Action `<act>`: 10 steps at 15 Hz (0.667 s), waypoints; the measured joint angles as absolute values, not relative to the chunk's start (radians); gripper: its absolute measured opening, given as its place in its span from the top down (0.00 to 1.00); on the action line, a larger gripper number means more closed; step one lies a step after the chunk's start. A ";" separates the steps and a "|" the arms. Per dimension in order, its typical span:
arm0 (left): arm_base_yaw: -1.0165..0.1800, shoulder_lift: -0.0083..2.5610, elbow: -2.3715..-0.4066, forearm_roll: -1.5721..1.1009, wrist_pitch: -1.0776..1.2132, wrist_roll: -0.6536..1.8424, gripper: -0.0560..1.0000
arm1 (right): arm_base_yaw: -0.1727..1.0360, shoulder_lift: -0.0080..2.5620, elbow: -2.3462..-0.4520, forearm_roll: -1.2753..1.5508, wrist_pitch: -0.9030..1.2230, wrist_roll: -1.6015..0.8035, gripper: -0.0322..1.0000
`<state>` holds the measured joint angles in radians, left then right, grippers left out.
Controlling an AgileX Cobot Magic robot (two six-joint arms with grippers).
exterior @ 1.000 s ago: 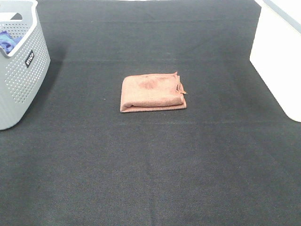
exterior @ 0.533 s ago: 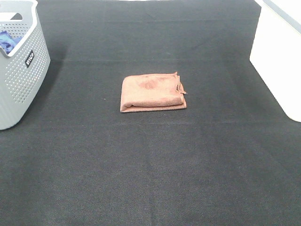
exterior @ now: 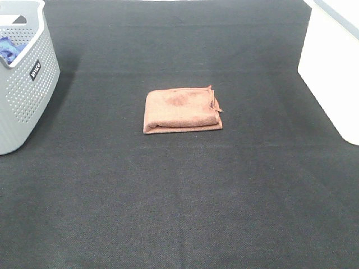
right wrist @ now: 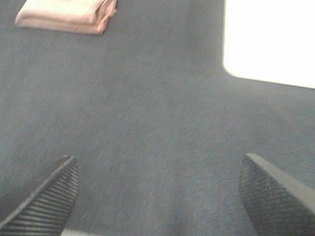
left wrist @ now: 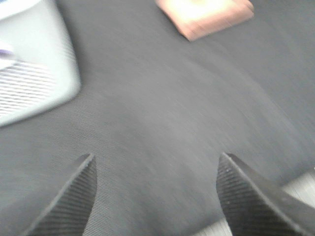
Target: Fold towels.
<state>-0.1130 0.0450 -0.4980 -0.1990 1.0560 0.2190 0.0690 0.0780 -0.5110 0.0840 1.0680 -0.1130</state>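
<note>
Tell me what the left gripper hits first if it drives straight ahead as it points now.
Probably just the black mat; the left gripper is open and empty, towel farther off.

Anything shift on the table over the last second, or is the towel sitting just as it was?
Nothing visibly changed. The folded towel lies in the same spot mid-table, the grey basket and white bin have not moved, and neither claw has come into the high view.

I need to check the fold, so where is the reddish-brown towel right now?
In the exterior high view the towel lies folded near the middle of the black mat, between the grey basket on the left and the white box on the right, touching neither.
</note>
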 joint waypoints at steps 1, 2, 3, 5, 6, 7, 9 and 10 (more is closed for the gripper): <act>-0.095 0.011 -0.498 -0.199 1.056 0.219 0.32 | 0.060 0.052 -0.511 0.084 1.067 -0.113 0.16; -0.090 -0.002 -0.498 -0.196 1.056 0.219 0.32 | 0.060 0.024 -0.511 0.084 1.067 -0.113 0.16; -0.090 -0.004 -0.498 -0.193 1.056 0.219 0.32 | 0.060 -0.002 -0.511 0.084 1.068 -0.113 0.16; -0.090 -0.004 -0.498 -0.191 1.056 0.219 0.32 | 0.060 -0.006 -0.511 0.086 1.067 -0.113 0.16; -0.090 -0.004 -0.498 -0.191 1.056 0.219 0.32 | 0.060 -0.006 -0.511 0.086 1.067 -0.113 0.16; -0.090 -0.004 -0.498 -0.191 1.056 0.219 0.32 | 0.060 -0.006 -0.511 0.086 1.067 -0.113 0.16; -0.090 -0.004 -0.498 -0.191 1.056 0.219 0.32 | 0.057 -0.006 -0.511 0.086 1.067 -0.113 0.16; -0.090 -0.004 -0.498 -0.191 1.056 0.219 0.32 | 0.047 -0.006 -0.511 0.086 1.067 -0.113 0.16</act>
